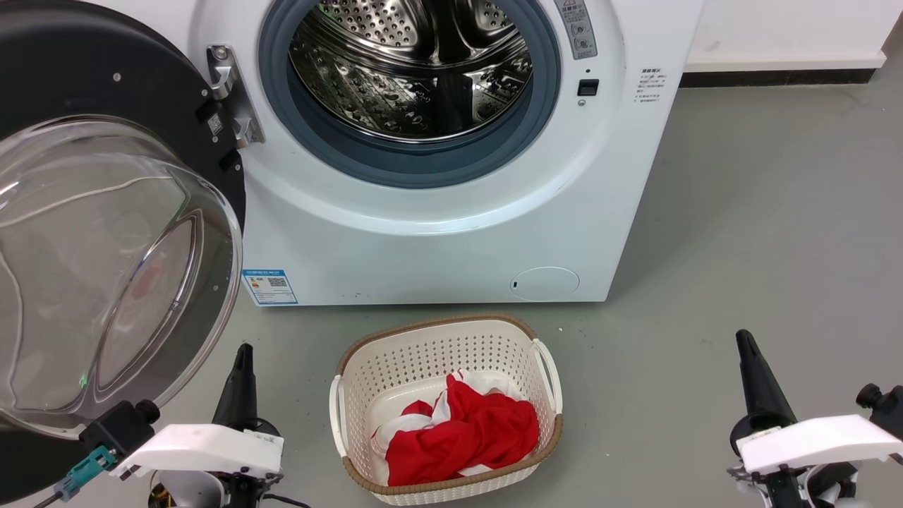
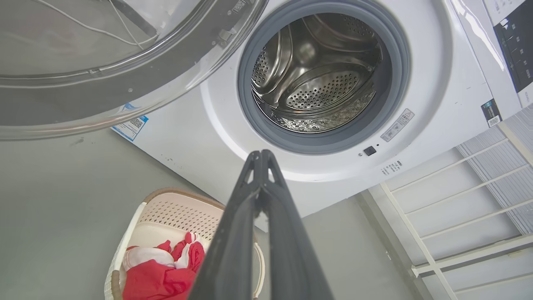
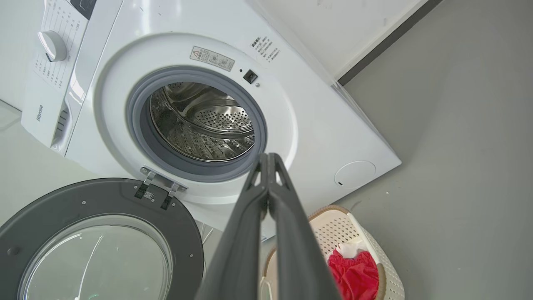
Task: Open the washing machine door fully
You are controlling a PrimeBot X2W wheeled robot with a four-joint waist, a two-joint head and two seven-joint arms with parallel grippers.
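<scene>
Left gripper [image 1: 243, 353], fingers pressed together and empty like the right gripper [image 1: 745, 342], sits beside the washing machine door [image 1: 113, 233], swung wide from the machine [image 1: 437, 247] front's left edge; any final push should meet its black rim [image 1: 70, 63], not the glass [image 1: 106, 296].

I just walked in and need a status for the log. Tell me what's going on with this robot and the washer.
The washing machine door stands swung wide open to the left, leaving the steel drum exposed. Nothing is touching it: the left fingers and right fingers are pressed shut and empty, clear of the door. A basket holding a red cloth sits on the floor between them.
</scene>
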